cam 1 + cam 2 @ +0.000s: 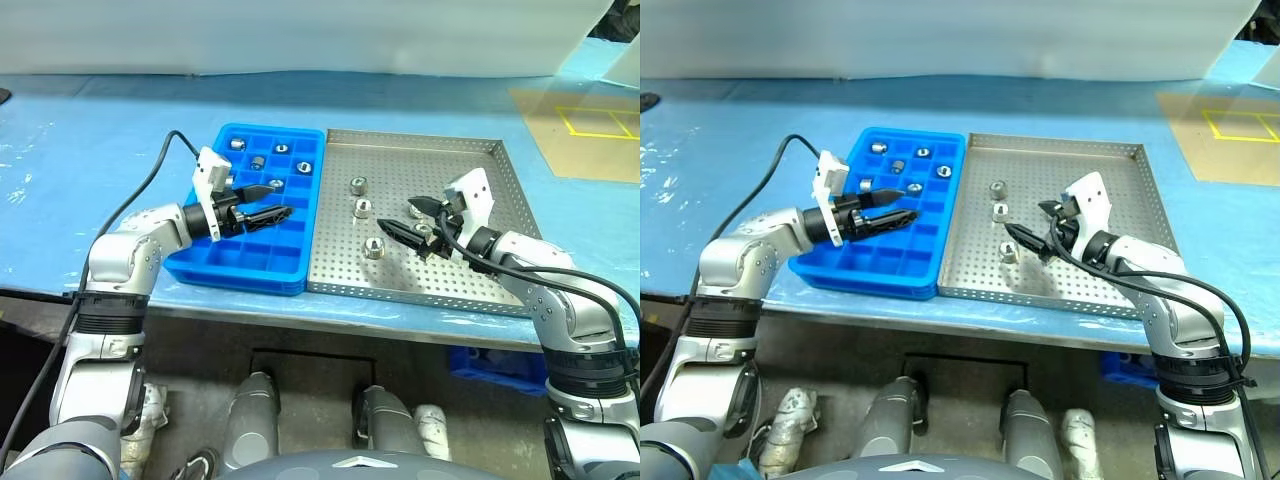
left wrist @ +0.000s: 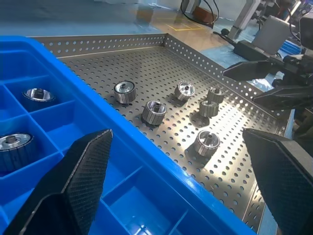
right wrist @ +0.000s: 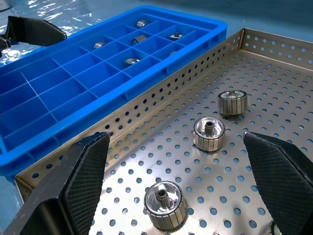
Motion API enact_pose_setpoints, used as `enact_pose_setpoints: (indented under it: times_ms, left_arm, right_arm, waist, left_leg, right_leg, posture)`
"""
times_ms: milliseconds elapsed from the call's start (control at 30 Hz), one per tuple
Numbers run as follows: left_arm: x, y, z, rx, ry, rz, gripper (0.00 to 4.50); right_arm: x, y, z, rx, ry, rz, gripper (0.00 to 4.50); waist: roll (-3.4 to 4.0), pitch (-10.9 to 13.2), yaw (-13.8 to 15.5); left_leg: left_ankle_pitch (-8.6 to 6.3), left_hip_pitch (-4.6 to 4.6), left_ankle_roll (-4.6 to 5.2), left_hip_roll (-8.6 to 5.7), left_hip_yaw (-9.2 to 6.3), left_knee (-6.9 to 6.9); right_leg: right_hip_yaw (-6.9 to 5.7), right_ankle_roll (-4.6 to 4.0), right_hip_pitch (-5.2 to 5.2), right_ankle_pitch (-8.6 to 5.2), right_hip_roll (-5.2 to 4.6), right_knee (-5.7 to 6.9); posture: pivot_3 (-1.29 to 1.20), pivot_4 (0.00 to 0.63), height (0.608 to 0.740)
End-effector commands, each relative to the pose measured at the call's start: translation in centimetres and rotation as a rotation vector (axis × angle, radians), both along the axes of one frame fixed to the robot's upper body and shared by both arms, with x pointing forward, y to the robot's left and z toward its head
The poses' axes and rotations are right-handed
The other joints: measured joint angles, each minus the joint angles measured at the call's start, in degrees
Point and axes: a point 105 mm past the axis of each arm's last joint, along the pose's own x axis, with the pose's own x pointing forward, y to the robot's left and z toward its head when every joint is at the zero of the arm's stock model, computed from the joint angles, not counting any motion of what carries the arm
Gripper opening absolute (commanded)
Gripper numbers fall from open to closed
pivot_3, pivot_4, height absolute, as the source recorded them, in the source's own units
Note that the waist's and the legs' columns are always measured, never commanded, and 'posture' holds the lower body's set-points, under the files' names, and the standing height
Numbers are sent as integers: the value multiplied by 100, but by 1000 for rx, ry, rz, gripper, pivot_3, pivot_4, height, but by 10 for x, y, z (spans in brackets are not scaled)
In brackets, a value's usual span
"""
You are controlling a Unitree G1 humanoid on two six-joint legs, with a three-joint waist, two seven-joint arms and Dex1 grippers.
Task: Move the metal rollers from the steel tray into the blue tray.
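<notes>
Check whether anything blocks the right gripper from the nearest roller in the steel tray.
Nothing visible does. The right gripper hangs open over the steel tray, and the nearest roller stands on the perforated floor between its fingers, with another roller close by.

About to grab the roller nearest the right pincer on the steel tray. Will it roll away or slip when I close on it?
That roller stands on its flat end on the steel tray, so it probably stays put unless knocked over; on its side it would likely roll. Its shiny metal wall looks slick, so the right pincer, now open, may squeeze it out. Probably heavy for its size.
</notes>
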Motion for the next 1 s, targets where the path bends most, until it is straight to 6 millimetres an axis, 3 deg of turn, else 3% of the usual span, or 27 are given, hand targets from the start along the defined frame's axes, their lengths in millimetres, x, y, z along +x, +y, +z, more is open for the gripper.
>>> enact_pose_setpoints:
  times_ms: [33, 200, 333, 467, 1000]
  left_arm:
    - [-1, 4, 14, -8, -49, 2, 4500]
    - [5, 4, 19, -2, -56, 1, 4500]
    - [5, -2, 19, -1, -54, -21, 4500]
    - [5, -3, 18, -4, -50, -24, 4500]
    - [-1, -1, 13, -12, -37, -6, 4500]
  right_arm:
    - [0, -2, 10, -6, -48, 6, 4487]
    - [3, -12, -5, -39, -19, 0, 4487]
    - [3, -25, -38, -121, 73, 37, 4487]
    - [7, -29, -38, -101, 84, 61, 4487]
    - [6, 8, -44, -98, 96, 210, 4487]
  waist:
    - [0, 0, -1]
    - [0, 0, 3]
    - [0, 0, -6]
    - [0, 0, -18]
    - [0, 0, -5]
  left_leg:
    - [0, 0, 0, 0, 0, 0]
    - [0, 0, 0, 0, 2, 1]
    - [0, 0, 0, -4, 1, 3]
    - [0, -2, 1, -2, 2, 1]
    - [0, -2, 2, 1, 1, 7]
  right_leg:
    - [0, 0, 0, 0, 0, 0]
    - [-1, 0, 1, 0, 0, 0]
    - [3, 0, 3, 0, -3, -1]
    - [1, 0, -1, 0, 0, -2]
    - [-1, -1, 2, 1, 0, 3]
  posture:
    - [-49, 150, 740]
    - [-73, 150, 740]
    - [-80, 150, 740]
    - [-77, 150, 740]
    - [-39, 150, 740]
